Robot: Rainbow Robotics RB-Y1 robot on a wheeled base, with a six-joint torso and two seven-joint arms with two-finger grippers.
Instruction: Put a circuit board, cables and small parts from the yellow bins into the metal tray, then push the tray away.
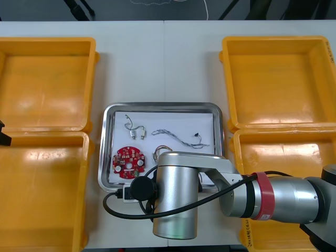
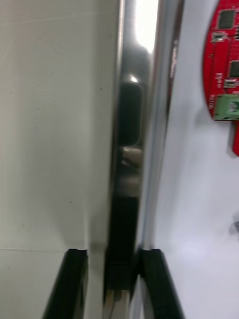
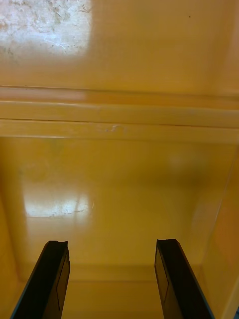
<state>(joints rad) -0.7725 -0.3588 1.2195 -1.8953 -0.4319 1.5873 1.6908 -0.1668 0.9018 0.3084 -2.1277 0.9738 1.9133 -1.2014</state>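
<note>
**Right pincer on the tray rim, ready to push**

Front view: the metal tray (image 1: 163, 104) sits between the yellow bins. On its white liner lie a red circuit board (image 1: 128, 163), cables (image 1: 178, 137) and small metal parts (image 1: 138, 134). The loading looks done, so the push remains. The right arm (image 1: 176, 194) lies across the tray's near edge and hides its own pincer.

Right wrist view: this shows what the arm covers. The right gripper (image 2: 112, 251) is drawn in narrow astride the tray's rim (image 2: 134, 124), one finger outside and one inside, still closing on it. The circuit board (image 2: 224, 60) lies just beyond the inner finger.

Left wrist view: the left gripper (image 3: 112, 244) hangs wide apart, holding nothing, over a bin's floor (image 3: 119, 174).

Risk: the shiny rim may slip from a light pinch. An off-centre push could swing the tray into a bin, or jolt the cables about.
</note>
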